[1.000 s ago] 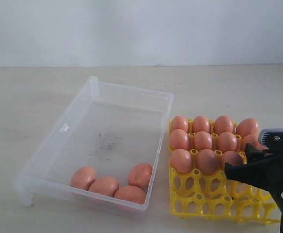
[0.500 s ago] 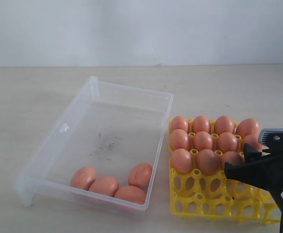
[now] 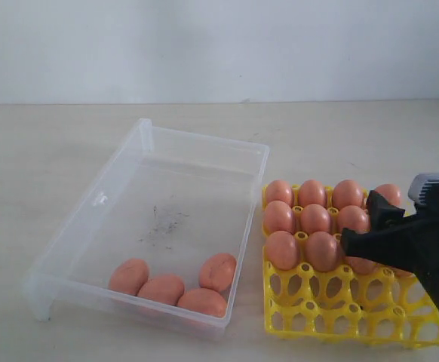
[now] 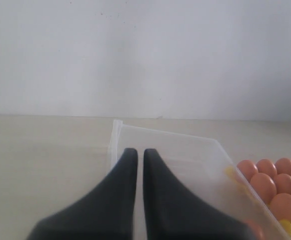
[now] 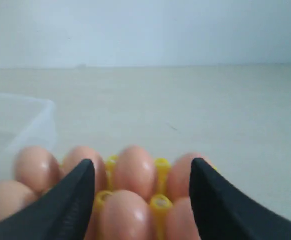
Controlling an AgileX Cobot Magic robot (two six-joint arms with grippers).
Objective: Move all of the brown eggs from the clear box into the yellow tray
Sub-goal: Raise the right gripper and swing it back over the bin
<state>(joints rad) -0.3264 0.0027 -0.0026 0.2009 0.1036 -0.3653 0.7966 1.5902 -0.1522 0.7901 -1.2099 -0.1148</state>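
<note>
The brown eggs (image 3: 315, 219) are smooth, matte and orange-brown. They fill the far rows of the yellow tray (image 3: 317, 302), and four more lie at the near end of the clear box (image 3: 204, 143) on the worktop (image 3: 53, 151). My right tool (image 5: 140, 169) hangs over the tray with its jaws partly open, seemingly gripping nothing. My left tool (image 4: 136, 152) is clenched and empty, near the box.

Most of the floor of the clear box (image 3: 99, 197) is bare, so a gripper can come down there from above. The box walls block the way in from the sides. Four brown eggs (image 3: 176, 286) sit close together at the near end. The near row of the yellow tray (image 3: 316, 303) has open cups. The right gripper (image 3: 359, 224) hangs over the tray's right side and blocks that spot.
</note>
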